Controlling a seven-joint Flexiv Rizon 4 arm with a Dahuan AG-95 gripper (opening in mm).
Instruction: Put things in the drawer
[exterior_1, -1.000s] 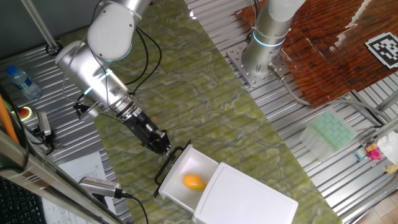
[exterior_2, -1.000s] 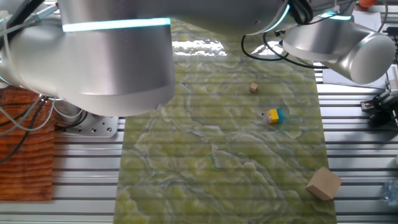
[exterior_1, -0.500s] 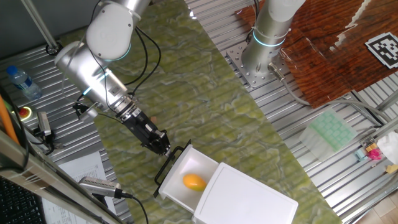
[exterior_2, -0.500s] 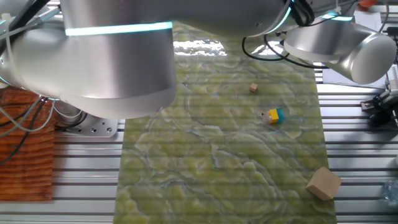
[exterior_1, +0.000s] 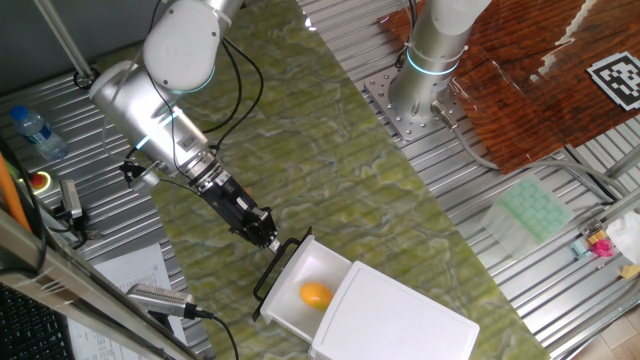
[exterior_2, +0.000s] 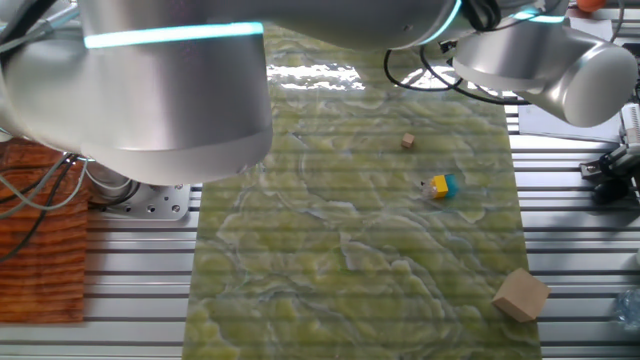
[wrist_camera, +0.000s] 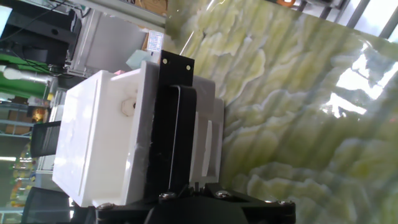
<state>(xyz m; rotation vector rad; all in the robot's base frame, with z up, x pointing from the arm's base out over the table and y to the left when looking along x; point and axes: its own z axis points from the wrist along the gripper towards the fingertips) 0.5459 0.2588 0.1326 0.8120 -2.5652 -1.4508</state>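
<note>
1. The jaws (exterior_1: 268, 240) sit right at the drawer's thin black wire handle (exterior_1: 277, 265). From one fixed view they're too small and dark to read, and in the hand view the fingertips are cut off at the bottom edge, so honestly I can't tell whether they're closed on the handle or just next to it.
2. The drawer (exterior_1: 300, 290) is pulled partway out of the white cabinet (exterior_1: 395, 322), near the surface's edge closest to that camera. The yellow-orange toy fruit (exterior_1: 316, 295) lies inside it, toward the cabinet end.
3. In the hand view the handle (wrist_camera: 177, 137) and the white drawer front (wrist_camera: 112, 134) fill the left half, seen sideways; only part of the inside of the drawer is visible there.
4. The other fixed view is mostly blocked by a big silver arm link (exterior_2: 160, 90) across the top, so the drawer and jaws don't show in it at all.
5. What does show there: a small tan cube (exterior_2: 407, 141), a yellow-and-blue toy (exterior_2: 439, 186) and a bigger tan block (exterior_2: 520, 294) near the green surface's (exterior_2: 340, 250) right edge, all well apart.
6. The middle of the green surface is bare in both fixed views.
</note>
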